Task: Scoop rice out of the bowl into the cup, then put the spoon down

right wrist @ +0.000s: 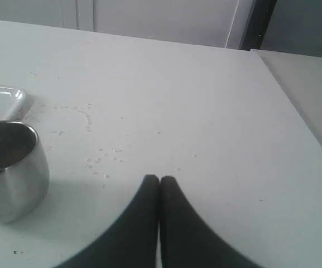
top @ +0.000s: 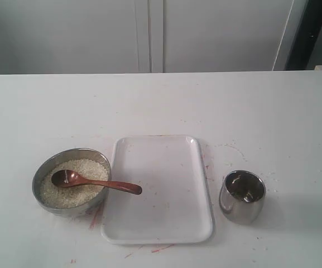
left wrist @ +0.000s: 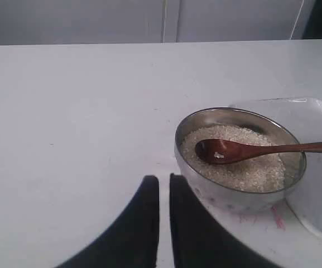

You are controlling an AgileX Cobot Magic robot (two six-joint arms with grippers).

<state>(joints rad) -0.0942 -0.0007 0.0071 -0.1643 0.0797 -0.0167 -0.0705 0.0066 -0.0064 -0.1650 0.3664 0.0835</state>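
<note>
Rice: white grains heaped in the bowl; you will find it at the left of the exterior view.
Bowl: wide brushed steel, standing on the worktop just beside the left edge of the tray.
Spoon: dark reddish wood. Its oval head lies face up on the rice with a few grains in it. Its handle crosses the bowl's rim and reaches out over the tray.
Tray: white, rectangular, with rounded corners, lying between bowl and cup.
Cup: shiny steel, upright on the worktop, right of the tray and apart from it (you cannot tell what its dark inside holds).
Loose grains: scattered on the worktop near the cup.
Left fingers: black, over the worktop near the bowl, drawn close with only a thin slit between your two tips, holding nothing.
Right fingers: black, over the worktop beside the cup, your tips pressed together, holding nothing.
</note>
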